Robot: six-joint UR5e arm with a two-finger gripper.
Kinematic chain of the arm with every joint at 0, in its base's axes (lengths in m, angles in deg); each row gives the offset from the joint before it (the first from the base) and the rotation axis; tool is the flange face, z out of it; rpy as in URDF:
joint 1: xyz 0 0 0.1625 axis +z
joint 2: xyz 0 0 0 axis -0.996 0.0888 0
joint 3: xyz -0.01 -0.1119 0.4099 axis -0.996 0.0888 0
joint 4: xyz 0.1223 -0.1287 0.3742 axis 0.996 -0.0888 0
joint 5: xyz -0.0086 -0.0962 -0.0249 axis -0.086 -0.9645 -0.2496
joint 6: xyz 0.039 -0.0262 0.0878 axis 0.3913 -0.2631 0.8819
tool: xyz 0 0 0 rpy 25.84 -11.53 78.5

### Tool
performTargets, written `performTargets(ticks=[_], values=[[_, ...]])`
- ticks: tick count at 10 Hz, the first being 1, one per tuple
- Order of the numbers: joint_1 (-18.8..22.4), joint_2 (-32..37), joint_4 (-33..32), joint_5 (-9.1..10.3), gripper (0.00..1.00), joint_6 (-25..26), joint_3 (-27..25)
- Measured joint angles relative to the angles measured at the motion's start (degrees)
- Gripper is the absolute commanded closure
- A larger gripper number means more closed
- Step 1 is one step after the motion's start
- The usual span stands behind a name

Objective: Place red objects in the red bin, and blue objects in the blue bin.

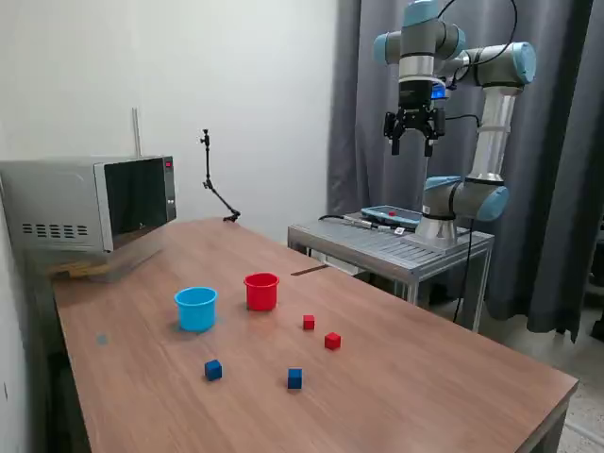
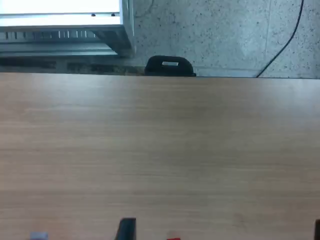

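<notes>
1. Two red cubes (image 1: 309, 322) (image 1: 332, 341) sit on your wooden table (image 1: 425, 377), close together, toward the exterior view's right of the cups.
2. Two dark-blue cubes (image 1: 213, 370) (image 1: 295, 378) lie nearer the front edge, set apart from each other.
3. One red cup (image 1: 261, 291) and one light-blue cup (image 1: 196, 309) stand upright, side by side, not touching.
4. Your gripper (image 1: 414, 143) hangs high above the table's far side, fingers spread open, holding nothing.
5. Bare wood stretches along the table's right and front edges; a microwave (image 1: 90, 205) occupies the far left corner.
</notes>
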Motion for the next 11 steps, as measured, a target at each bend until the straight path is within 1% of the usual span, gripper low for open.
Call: performTargets(ticks=[11], values=[[-0.8, -0.1, -0.1, 0.0, 0.0, 0.0, 0.1]])
